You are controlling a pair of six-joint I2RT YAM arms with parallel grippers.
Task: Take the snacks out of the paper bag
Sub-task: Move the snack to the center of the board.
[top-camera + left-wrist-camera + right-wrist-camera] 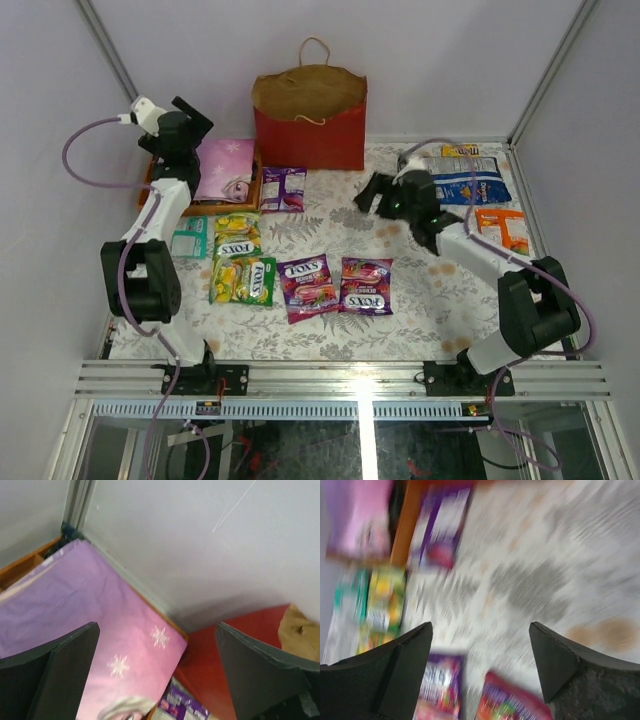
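Right wrist view motion-blurred, paper bag (308, 120) interior hidden, teal packet (190, 240) partly behind left arm (160, 212)

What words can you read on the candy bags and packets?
"FOX'S" on two green-yellow candy bags.
"FOX'S" on two purple candy bags.
Too small to read: blue-white bag, orange packet, teal packet, small purple packet.
Right wrist view: all blurred.

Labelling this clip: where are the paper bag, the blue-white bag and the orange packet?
paper bag (310, 140): top view, red front wall.
blue-white bag (475, 182): top view, its middle.
orange packet (503, 230): top view, its middle.
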